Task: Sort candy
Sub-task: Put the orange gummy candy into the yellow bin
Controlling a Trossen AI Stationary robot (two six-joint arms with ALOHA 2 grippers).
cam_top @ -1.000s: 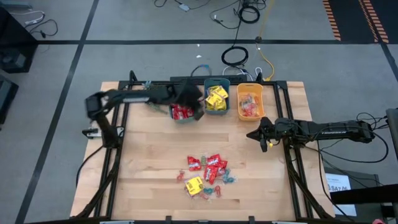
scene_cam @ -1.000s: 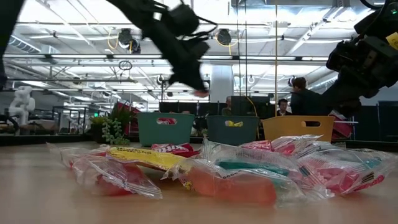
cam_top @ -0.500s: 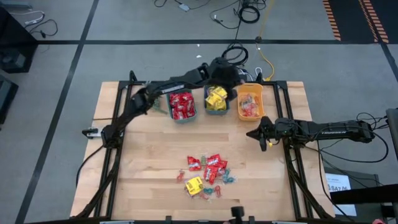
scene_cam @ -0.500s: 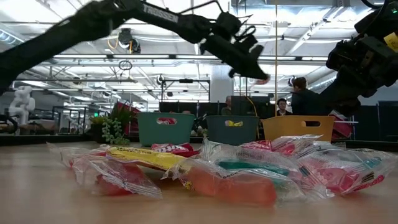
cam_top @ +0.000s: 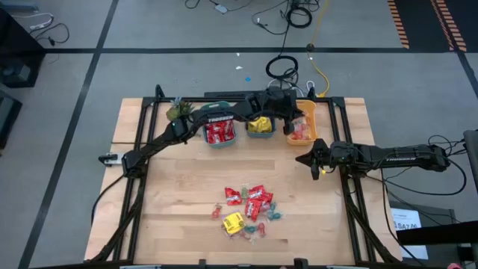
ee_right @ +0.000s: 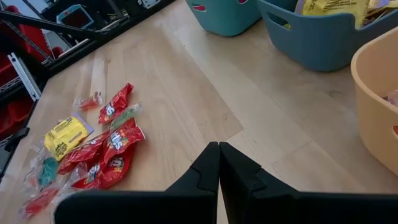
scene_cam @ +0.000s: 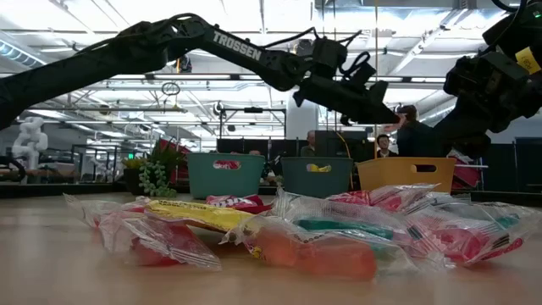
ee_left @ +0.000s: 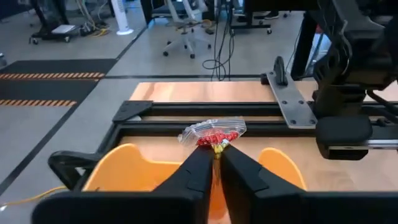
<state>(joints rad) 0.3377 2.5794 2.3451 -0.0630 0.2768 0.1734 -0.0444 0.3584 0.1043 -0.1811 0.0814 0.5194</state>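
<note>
My left gripper point(cam_top: 293, 124) reaches along the far edge and hangs over the orange bin point(cam_top: 305, 133), shut on a small clear-wrapped candy with red pieces point(ee_left: 212, 133). To the bin's left stand a blue bin with yellow packets point(cam_top: 260, 125) and a teal bin with red packets point(cam_top: 219, 131). A pile of loose candy point(cam_top: 250, 210) lies on the table toward the near edge: red packets, a yellow one and small twist-wrapped pieces. My right gripper point(cam_top: 314, 161) waits shut and holding nothing at the table's right, just near of the orange bin. My left gripper pinches the candy's wrapper at its near end point(ee_left: 217, 147) between the two fingertips. The fingers come from the table's left, nearly level and slanting a little down. The candy sticks out beyond the tips, lifted clear above the orange bin point(ee_left: 124, 163).
A small green plant point(cam_top: 178, 110) stands at the far left, beside the teal bin. A black metal frame point(cam_top: 340, 112) runs round the table's far and side edges. Bare wood lies between the bins and the candy pile. People show in the room behind point(scene_cam: 412, 127).
My left gripper has swung from above the teal bin toward the table's right edge, along the row of bins, and now hangs over the orange bin. It has rolled on the way. The small candy has travelled with it at the fingertips.
</note>
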